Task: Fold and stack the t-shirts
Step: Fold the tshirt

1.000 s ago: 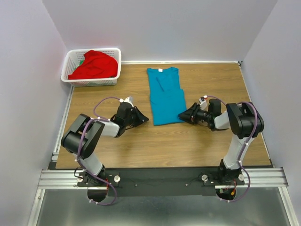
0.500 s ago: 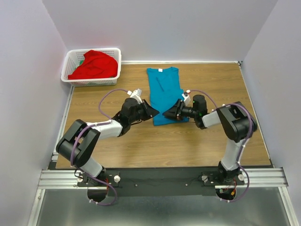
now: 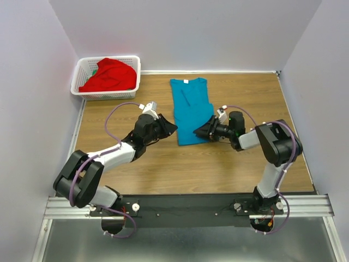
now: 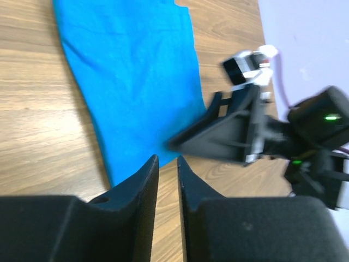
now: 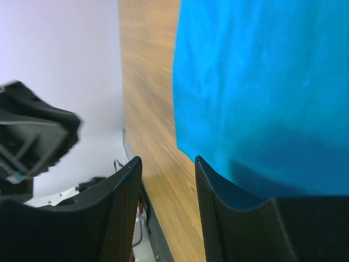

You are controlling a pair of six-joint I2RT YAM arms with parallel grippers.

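Observation:
The teal-blue t-shirt [image 3: 191, 109] lies flat on the wooden table, folded into a long strip with its collar at the far end. My left gripper [image 3: 173, 129] is raised at the strip's near left corner. In the left wrist view its jaws [image 4: 168, 159] stand a narrow slit apart over bare wood, with the teal cloth [image 4: 131, 71] just ahead. My right gripper [image 3: 197, 131] points left at the near edge. It is open [image 5: 166, 161], with one finger over the teal cloth [image 5: 256, 82] and wood in the gap. The red t-shirt [image 3: 109, 73] is bunched in the basket.
The white lattice basket [image 3: 84, 91] stands at the far left corner of the table [image 3: 136, 169], with a bit of green beside the red cloth. Grey walls close in the left, back and right. The two grippers face each other a short way apart.
The left gripper has risen and the right has moved a little inward at the teal shirt's near end. The left jaws have parted a little and the right jaws have widened slightly. The shirt has not shifted.

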